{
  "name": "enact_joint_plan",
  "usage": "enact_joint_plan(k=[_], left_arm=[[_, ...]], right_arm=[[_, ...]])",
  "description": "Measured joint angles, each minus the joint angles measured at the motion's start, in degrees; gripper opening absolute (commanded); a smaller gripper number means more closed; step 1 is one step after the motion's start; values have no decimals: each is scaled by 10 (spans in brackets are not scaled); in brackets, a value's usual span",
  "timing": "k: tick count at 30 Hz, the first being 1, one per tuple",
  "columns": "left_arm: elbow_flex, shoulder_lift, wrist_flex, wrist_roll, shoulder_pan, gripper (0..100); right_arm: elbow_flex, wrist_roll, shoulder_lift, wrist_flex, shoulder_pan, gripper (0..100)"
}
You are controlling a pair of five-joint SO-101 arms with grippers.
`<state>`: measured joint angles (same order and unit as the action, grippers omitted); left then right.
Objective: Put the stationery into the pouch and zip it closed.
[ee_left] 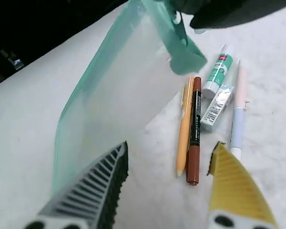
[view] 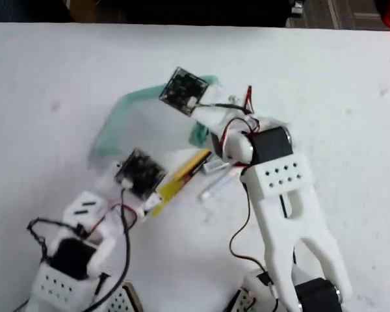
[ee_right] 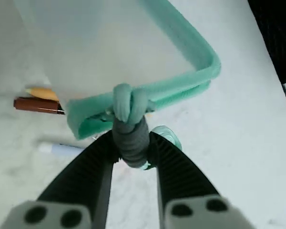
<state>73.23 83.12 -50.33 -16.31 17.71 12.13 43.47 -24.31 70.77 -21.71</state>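
Here, right jaws pinched on the pull cord (ee_right: 131, 129) of the mint pouch (ee_right: 109, 43), left jaws wide over the bench (ee_left: 24, 124), orange pen (ee_left: 183, 133) and brown marker (ee_left: 194, 133) just beside the pouch.

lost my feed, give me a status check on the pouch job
Right hand shut on zip cord. Left hand open above the stationery. All of it outside the pouch.

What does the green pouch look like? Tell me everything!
The pouch is a flat, see-through plastic bag with a mint-green zip edge. It is held up over the white table, with nothing seen inside. The right claw is shut on the knotted pull cord at one corner. Pens lie just beside it.
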Motion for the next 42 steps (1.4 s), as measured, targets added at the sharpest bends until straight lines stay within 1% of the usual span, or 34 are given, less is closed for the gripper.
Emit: enact_joint_plan(k=[3,6,10,13,17,22,25,29,32,37,40,41,42], left_arm=[[36,71,-5,0,-2,314],[39,105,-4,-1,-33,317],[40,113,16,-1,-52,317],[40,113,40,-2,-58,317],[40,105,68,-34,-59,317],[40,38,139,-69,-84,317],[33,-24,141,-119,-85,317],[-18,-80,141,-166,-84,317],[-49,-126,141,-204,-49,317],[-78,-210,171,-213,-49,317],[-80,-259,207,-196,-49,311],[-80,-273,221,-188,-49,292],[-80,-286,233,-181,-49,251]], right_arm=[[-41,-29,-1,35,-21,16],[-78,-40,-1,77,-54,16],[-119,-55,-1,110,-90,16],[-137,-61,-2,113,-91,16],[-162,-60,-2,136,-94,16],[-178,-26,-3,172,-94,16],[-179,-5,-3,187,-94,16],[-179,12,-3,197,-94,16],[-179,16,-3,197,-94,17],[-179,16,-3,196,-94,17],[-179,16,-3,185,-93,17],[-179,16,-3,181,-93,17],[-179,16,-3,178,-93,17]])
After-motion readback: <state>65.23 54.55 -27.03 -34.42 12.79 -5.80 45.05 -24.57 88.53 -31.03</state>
